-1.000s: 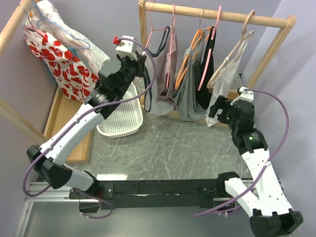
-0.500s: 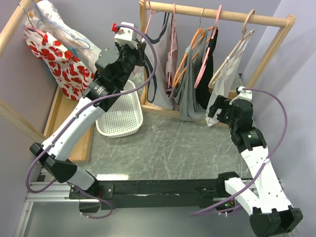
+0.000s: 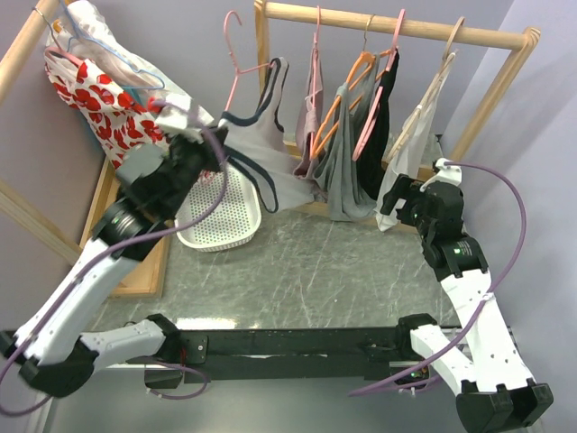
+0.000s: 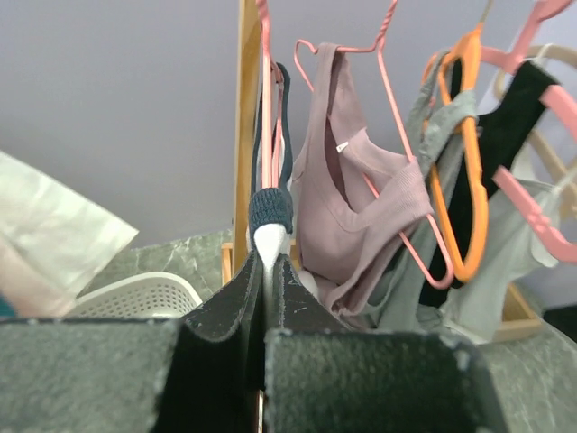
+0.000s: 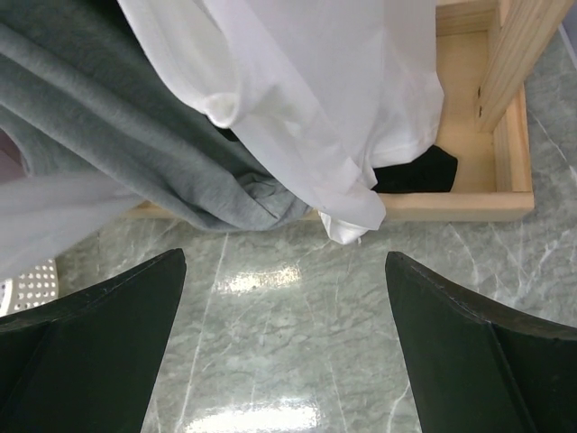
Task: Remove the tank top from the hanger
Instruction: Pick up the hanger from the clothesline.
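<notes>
The white tank top (image 3: 266, 149) with navy trim hangs on a pink hanger (image 3: 236, 59). The hanger's hook stands left of the rack's end post, off the rail. My left gripper (image 3: 215, 152) is shut on the top's navy-edged strap and holds it stretched out to the left. In the left wrist view the jaws (image 4: 268, 271) pinch the white fabric (image 4: 270, 239), with the pink hanger (image 4: 266, 90) rising above. My right gripper (image 3: 397, 203) is open and empty, well above the marble table below the rack's right end. It also shows in the right wrist view (image 5: 284, 298).
The wooden rail (image 3: 397, 27) still carries a mauve top (image 3: 313, 117), a grey garment (image 3: 347, 171), a black one (image 3: 383, 117) and a white one (image 3: 410, 144). A white perforated basket (image 3: 225, 212) lies below my left gripper. A red-and-white floral garment (image 3: 108, 117) hangs far left.
My left arm has pulled back to the left and down with the tank top. The pink hanger has come off the rail and tilted left. The right arm has not moved.
</notes>
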Robot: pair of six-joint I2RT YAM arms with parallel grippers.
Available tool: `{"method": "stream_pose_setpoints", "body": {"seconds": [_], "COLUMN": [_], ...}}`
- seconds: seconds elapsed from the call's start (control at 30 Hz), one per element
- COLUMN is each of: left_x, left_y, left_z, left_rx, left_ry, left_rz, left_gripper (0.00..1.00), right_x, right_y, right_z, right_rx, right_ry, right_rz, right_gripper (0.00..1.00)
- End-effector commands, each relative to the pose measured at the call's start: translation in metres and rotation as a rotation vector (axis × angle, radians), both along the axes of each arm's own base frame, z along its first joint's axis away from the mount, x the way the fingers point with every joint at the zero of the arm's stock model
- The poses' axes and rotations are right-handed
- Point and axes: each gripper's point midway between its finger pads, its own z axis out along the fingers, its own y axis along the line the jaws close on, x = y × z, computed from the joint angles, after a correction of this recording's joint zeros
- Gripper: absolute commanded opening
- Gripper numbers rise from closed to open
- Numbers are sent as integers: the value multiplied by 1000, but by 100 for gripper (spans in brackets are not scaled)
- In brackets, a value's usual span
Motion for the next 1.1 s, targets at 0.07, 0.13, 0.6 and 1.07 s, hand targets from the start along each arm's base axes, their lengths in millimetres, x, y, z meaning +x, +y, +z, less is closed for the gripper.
{"method": "stream_pose_setpoints", "body": {"seconds": [0.07,0.13,0.6,1.07], "left_x": [-36,-43,-92,-128], "left_y": [6,1,14,14], "left_z": [8,-4,-46,-41], "left_rx": [-79,-64,-80,-42], "left_ry": [-3,47,143,191], "left_rz": [-90,-135,-234,-355], "left_gripper": [1,1,1,1], "right_x": [2,1,-30,-44], "right_y": [2,2,8,25], "right_z": [22,24,73,93], "right_rx": [19,19,-4,87], "right_ry": [-78,-83,-153,-209], "right_rz": [6,4,99,165], "right_gripper": [100,100,100,100]}}
